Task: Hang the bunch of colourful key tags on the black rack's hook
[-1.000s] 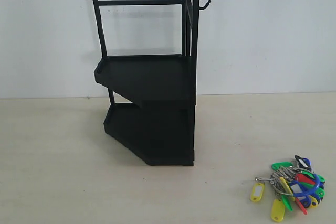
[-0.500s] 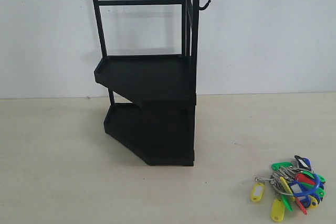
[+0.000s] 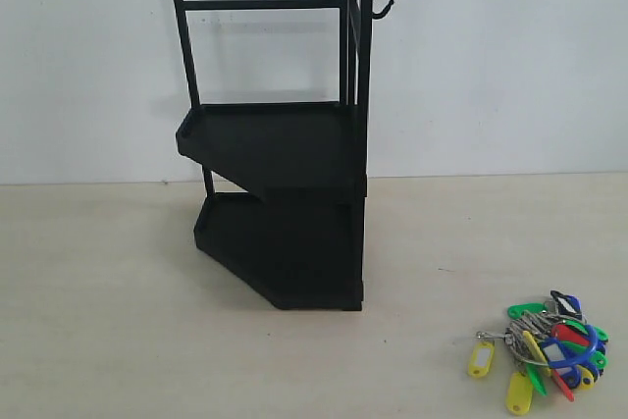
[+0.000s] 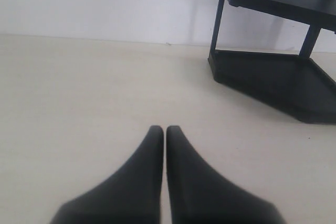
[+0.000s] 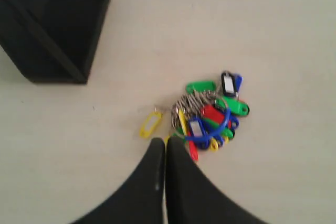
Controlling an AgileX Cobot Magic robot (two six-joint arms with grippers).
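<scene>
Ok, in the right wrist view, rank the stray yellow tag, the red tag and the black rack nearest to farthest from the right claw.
1. stray yellow tag, just off the right claw tips.
2. red tag, within the key tag bunch.
3. black rack, standing well apart from the bunch.

- left gripper [image 4: 164, 128]: two matte black jaws; each broad at the base, curving in to a narrow rounded tip; smooth plain surface; base edges blurred
- right gripper [image 5: 164, 141]: same black tapered jaws; smooth; faint grey sheen along the inner edges
</scene>
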